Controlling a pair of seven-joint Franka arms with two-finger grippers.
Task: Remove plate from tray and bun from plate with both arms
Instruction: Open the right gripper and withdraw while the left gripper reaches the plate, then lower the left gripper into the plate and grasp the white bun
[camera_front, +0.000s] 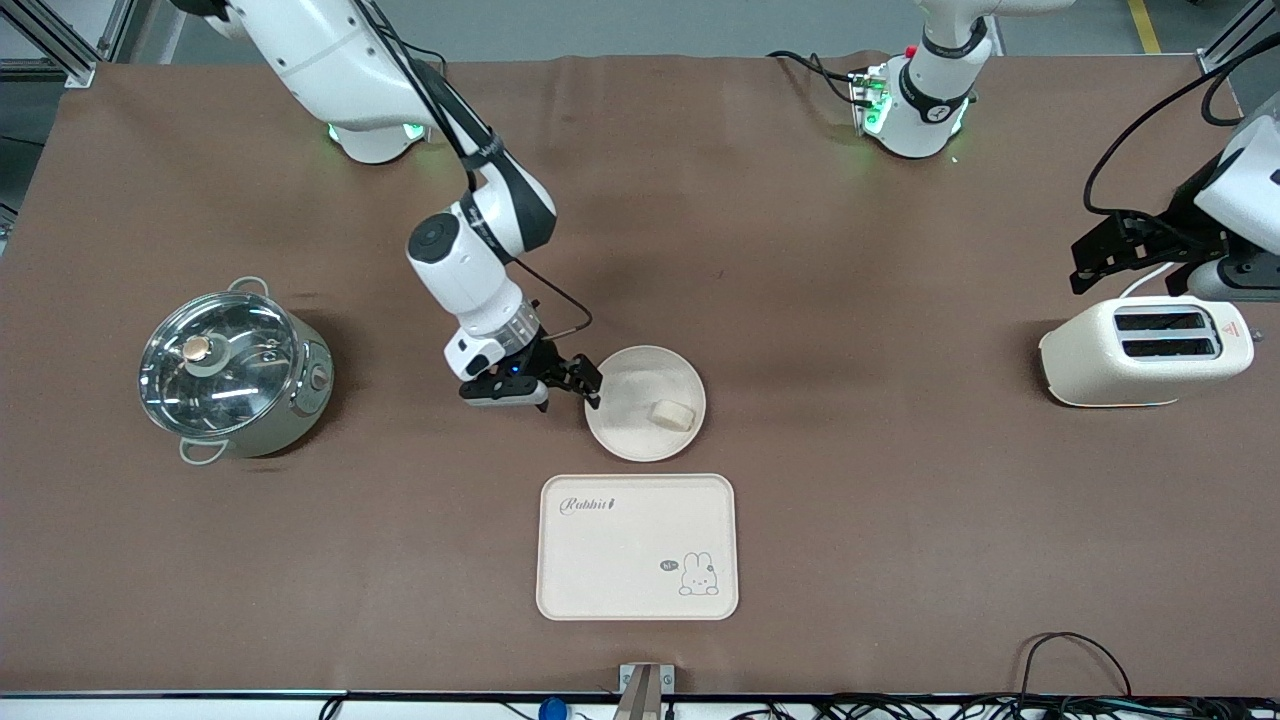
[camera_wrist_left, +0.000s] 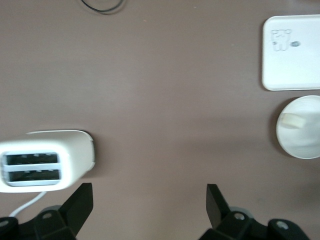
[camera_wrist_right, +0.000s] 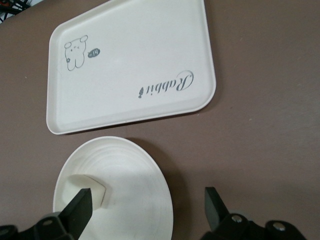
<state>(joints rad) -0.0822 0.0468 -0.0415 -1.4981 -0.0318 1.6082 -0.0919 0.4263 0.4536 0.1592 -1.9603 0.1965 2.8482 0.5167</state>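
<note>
Nearest the camera sits the tray (camera_front: 637, 546), bare, so the plate (camera_front: 640, 425) is already off it and on the table. Right gripper (camera_front: 580, 385) hangs wide open at the plate's rim. Bun (camera_front: 672, 412) (small pale lump) lies on the plate. Left gripper (camera_front: 1125, 255) moves open above the toaster (camera_front: 1145, 350).

High front camera; wrist cameras share tray (camera_front: 637, 547).
</note>
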